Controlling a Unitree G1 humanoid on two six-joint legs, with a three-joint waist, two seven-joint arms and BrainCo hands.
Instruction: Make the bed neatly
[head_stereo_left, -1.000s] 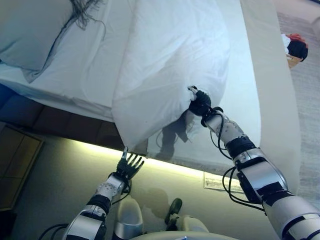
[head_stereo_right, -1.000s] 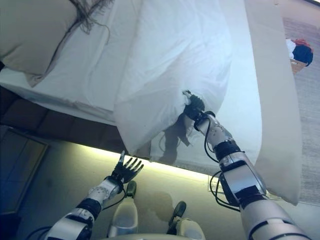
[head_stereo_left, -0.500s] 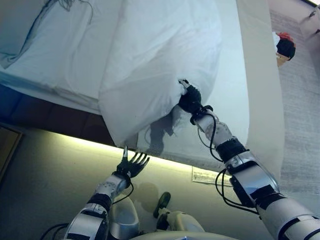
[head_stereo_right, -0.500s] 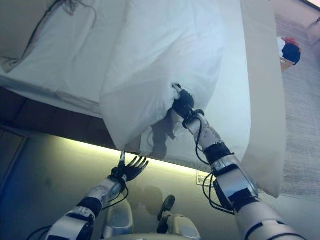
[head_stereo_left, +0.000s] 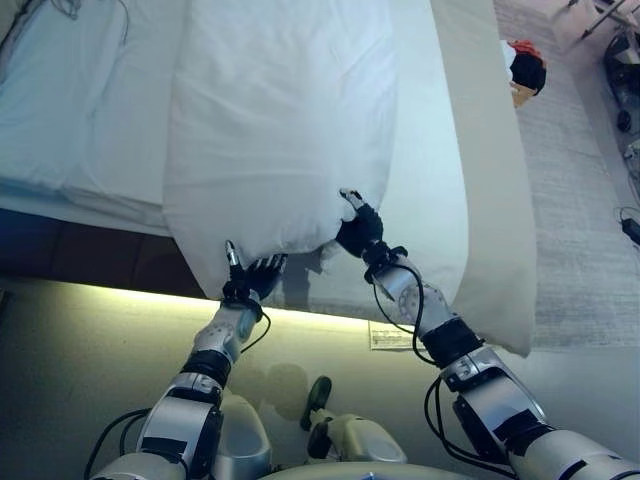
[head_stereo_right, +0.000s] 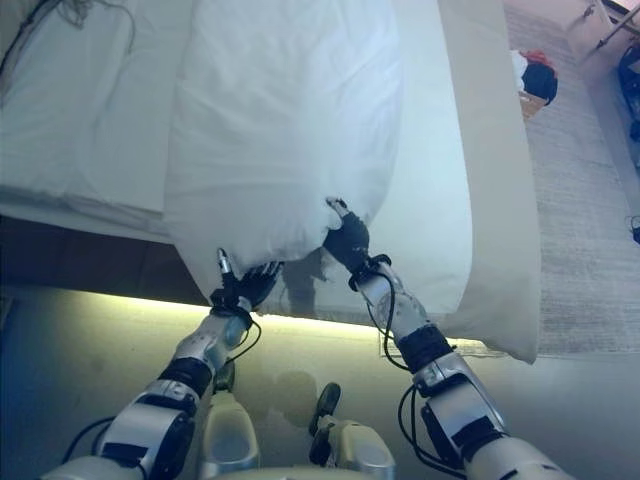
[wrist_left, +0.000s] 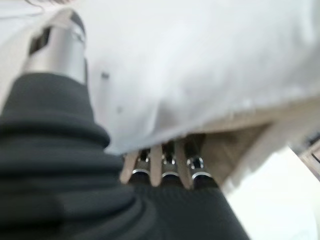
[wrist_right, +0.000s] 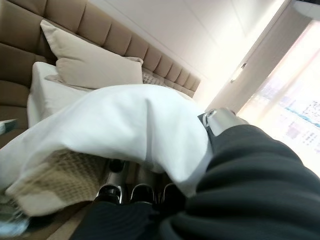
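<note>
A large white duvet (head_stereo_left: 280, 120) lies on the bed's white sheet (head_stereo_left: 430, 150), its near end hanging over the bed's edge. My right hand (head_stereo_left: 357, 228) is shut on the duvet's near edge, thumb over the cloth and fingers under it, as the right wrist view (wrist_right: 150, 130) shows. My left hand (head_stereo_left: 248, 283) is at the duvet's near left corner. In the left wrist view the white cloth (wrist_left: 200, 65) covers only the fingertips of that hand.
A beige cover (head_stereo_left: 490, 200) runs along the bed's right side. A lit strip glows under the bed's near edge (head_stereo_left: 120, 295). A red and dark bundle (head_stereo_left: 525, 68) sits on the carpet at the far right. A beige pillow (wrist_right: 90, 70) leans on the padded headboard (wrist_right: 100, 30).
The camera has shifted. My left hand has risen from below the bed's edge to the duvet's near left corner. My right hand keeps its hold on the duvet's edge.
</note>
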